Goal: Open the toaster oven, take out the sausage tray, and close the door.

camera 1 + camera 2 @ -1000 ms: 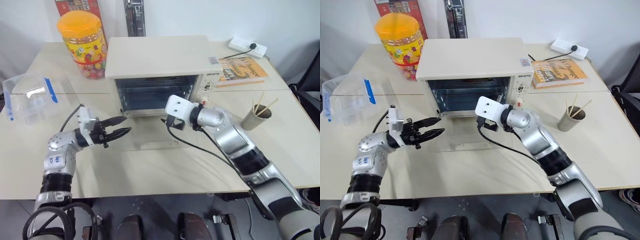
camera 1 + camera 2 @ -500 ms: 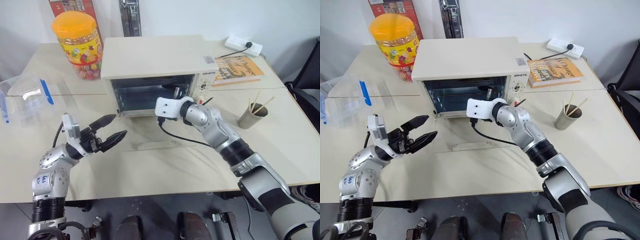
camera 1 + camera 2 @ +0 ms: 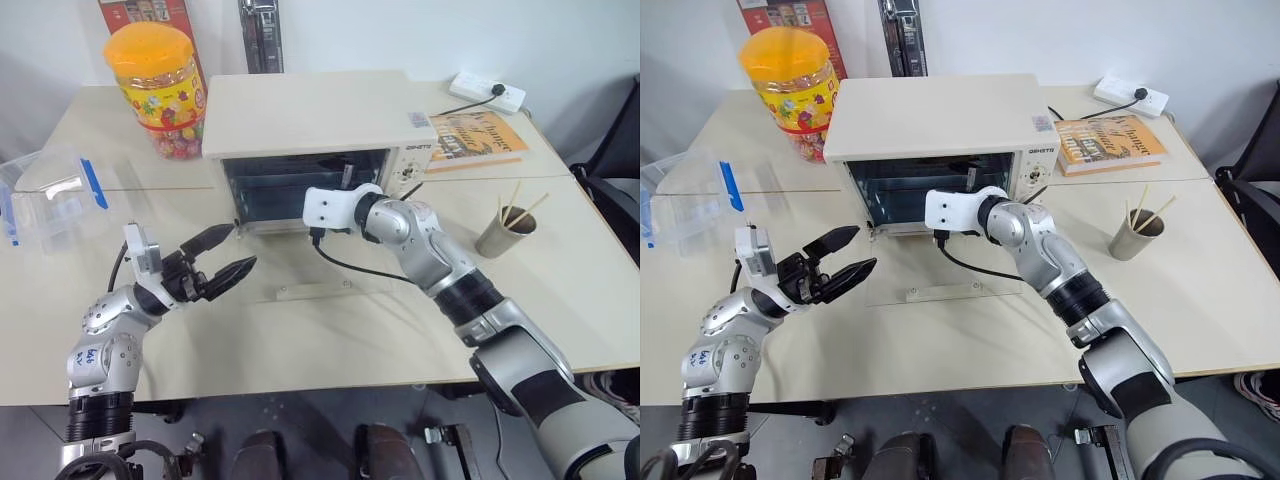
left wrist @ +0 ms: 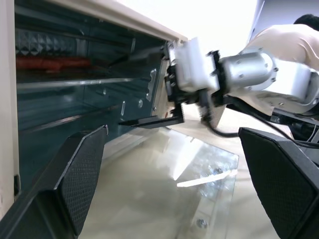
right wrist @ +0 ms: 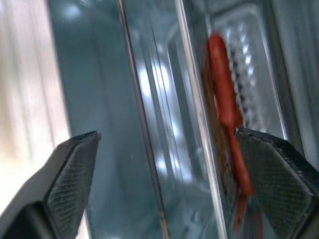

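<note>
The door (image 3: 315, 262) is already down, lying flat on the table (image 3: 330, 340) in front of the toaster oven (image 3: 310, 120), so I read the opening step as done and the tray pull as the one in hand. My right gripper (image 4: 164, 119) is at the mouth of the cavity, level and aimed inward, jaws spread wide with nothing between them; its wrist view looks straight along the rack wires to the sausage tray (image 5: 244, 74), which sits inside on a rack toward the far side of the chamber with red sausages (image 5: 224, 94) lying along it. The left wrist view shows the same red streak deep in the oven on the upper rack. My left gripper (image 3: 222, 262) hangs over the table just left of the lowered door, near the oven's left corner, also fully parted and empty, well clear of the tray. Next, I judge, the right hand has to go farther in, bring one finger above and one below the tray's near lip, and close before drawing it straight out over the glass. The rack wires sit close to the tray edge, so I would watch for pinching a wire instead of the lip, and for tilting the tray enough to roll the sausages. The left hand could take the other side once the tray clears the opening, then lift the door shut.
</note>
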Tool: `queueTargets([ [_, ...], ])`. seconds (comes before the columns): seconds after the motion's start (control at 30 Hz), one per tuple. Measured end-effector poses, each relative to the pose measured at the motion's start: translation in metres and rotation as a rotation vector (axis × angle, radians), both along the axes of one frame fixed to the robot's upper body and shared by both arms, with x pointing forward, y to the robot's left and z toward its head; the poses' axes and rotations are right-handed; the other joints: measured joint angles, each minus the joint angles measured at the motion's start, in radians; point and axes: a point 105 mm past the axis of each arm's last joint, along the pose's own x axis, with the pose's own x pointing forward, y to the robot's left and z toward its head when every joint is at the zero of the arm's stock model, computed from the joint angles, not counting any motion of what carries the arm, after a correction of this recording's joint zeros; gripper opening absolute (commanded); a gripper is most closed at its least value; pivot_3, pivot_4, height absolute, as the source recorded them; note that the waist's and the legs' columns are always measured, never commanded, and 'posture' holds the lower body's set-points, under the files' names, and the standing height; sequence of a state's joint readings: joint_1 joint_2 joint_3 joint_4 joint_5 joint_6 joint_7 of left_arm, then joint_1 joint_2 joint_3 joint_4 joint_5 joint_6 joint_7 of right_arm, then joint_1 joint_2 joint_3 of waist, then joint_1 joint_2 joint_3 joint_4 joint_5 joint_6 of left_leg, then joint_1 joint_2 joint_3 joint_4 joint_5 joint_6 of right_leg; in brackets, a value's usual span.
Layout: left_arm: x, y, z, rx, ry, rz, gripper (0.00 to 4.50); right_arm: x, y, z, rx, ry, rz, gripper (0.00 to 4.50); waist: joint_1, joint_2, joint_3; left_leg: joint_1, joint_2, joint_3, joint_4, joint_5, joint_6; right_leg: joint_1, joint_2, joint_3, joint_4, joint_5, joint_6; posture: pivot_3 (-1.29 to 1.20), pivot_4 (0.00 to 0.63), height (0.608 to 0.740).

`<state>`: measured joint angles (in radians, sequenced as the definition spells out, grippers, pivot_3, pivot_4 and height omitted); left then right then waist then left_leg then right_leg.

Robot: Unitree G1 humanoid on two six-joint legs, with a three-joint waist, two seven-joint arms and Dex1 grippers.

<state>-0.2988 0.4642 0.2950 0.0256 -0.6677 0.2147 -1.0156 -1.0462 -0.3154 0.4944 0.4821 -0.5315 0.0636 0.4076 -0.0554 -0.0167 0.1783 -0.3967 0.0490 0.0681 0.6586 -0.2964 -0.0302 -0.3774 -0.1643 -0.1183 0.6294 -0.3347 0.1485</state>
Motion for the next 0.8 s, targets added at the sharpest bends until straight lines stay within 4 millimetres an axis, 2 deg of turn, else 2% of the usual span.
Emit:
queueTargets([
  [0.07,0.003,0.0,0.003,-0.008,-0.02,0.008,4.5,0.009,-0.001,0.0,0.007,-0.002,-0.039,3.88,-0.002,0.0,0.0,0.0,0.0,0.0,0.0,0.0,0.0,0.0,0.0,0.0,0.0,0.0,0.0,0.0,0.15,0.74],
  [0.2,0.006,0.0,0.002,-0.017,-0.017,0.022,4.5,0.016,-0.006,-0.002,-0.001,-0.014,-0.068,2.56,-0.004,0.0,0.0,0.0,0.0,0.0,-0.001,0.0,0.0,0.0,0.0,0.0,-0.001,0.0,0.0,0.0,0.15,0.74],
  [0.43,0.017,0.001,0.01,-0.022,-0.037,0.059,4.5,0.014,-0.003,0.01,0.022,-0.052,-0.056,0.18,-0.004,0.0,0.0,0.0,0.0,0.0,-0.001,0.0,0.0,0.0,0.0,0.0,0.0,0.0,0.0,0.0,0.15,0.74],
  [0.47,0.019,-0.001,0.012,-0.024,-0.038,0.062,4.5,0.013,-0.004,0.009,0.001,-0.056,-0.053,0.01,-0.004,0.0,0.0,0.0,0.0,0.0,-0.001,0.0,0.0,0.0,0.0,0.0,0.0,0.0,0.0,0.0,0.15,0.74],
  [0.8,0.046,-0.006,0.026,-0.034,-0.039,0.105,4.5,0.002,-0.005,0.007,-0.005,-0.072,-0.041,0.01,-0.003,0.0,0.0,0.0,0.0,-0.001,-0.004,0.0,0.0,0.0,0.0,-0.002,-0.001,0.0,0.0,0.0,0.15,0.74],
])
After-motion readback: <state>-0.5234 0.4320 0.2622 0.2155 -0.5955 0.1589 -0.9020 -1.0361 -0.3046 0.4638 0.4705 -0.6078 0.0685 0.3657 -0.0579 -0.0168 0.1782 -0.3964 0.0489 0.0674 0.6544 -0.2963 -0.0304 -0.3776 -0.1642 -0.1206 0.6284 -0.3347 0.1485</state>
